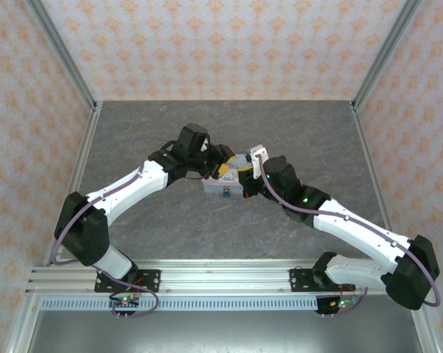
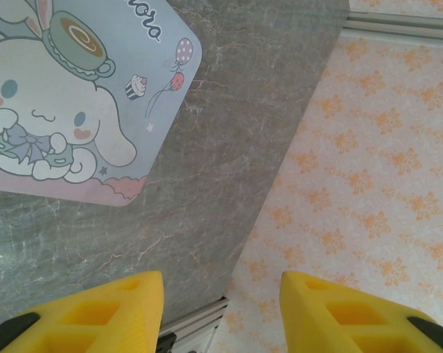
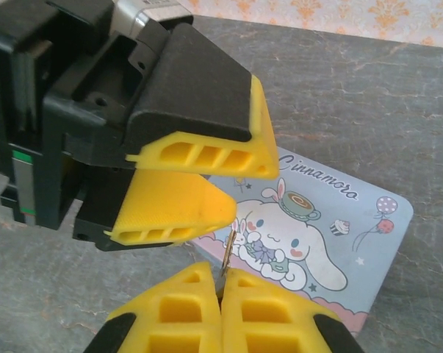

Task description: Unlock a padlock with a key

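Right gripper (image 3: 221,283) clamps the key (image 3: 226,254), a thin brassy sliver (slightly tilted) poking above its tips; left gripper (image 3: 245,190) just beyond stands parted.

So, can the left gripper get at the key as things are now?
Probably yes. The key sticks up from the shut right gripper, its shaft bare, and the left gripper hangs close by it with jaws apart; nothing lies between them.
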You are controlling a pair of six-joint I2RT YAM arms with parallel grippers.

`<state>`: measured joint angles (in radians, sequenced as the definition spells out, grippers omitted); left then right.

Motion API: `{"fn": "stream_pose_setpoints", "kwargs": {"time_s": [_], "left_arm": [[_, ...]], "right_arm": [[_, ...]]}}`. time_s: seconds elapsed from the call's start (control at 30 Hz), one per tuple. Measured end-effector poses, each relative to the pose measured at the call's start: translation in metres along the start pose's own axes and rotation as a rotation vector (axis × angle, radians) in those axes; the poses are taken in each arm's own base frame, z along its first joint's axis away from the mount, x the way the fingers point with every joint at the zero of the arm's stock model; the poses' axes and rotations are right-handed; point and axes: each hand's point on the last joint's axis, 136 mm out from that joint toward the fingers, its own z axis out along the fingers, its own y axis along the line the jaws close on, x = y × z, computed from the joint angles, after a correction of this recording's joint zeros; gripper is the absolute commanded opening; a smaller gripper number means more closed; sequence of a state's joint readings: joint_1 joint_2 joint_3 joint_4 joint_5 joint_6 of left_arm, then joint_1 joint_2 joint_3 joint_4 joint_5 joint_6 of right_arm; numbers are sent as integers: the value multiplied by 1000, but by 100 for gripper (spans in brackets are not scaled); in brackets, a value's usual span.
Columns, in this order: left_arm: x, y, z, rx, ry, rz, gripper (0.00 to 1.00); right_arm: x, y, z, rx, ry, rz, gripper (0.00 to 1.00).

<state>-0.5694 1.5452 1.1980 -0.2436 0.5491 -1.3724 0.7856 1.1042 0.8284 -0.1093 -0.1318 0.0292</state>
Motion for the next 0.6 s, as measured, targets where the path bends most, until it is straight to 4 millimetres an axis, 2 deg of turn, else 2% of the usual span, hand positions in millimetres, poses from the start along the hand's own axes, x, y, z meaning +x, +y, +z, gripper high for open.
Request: {"fn": "stream_pose_setpoints", "kwargs": {"time_s": [0.3, 0.6], "left_arm": [[12, -4, 5, 0, 24, -5, 40], [18, 0, 12, -18, 38, -19, 26]], "right_arm": [[1, 2, 7, 4, 17, -14, 0], [1, 3, 9, 2, 22, -23, 0]]}}
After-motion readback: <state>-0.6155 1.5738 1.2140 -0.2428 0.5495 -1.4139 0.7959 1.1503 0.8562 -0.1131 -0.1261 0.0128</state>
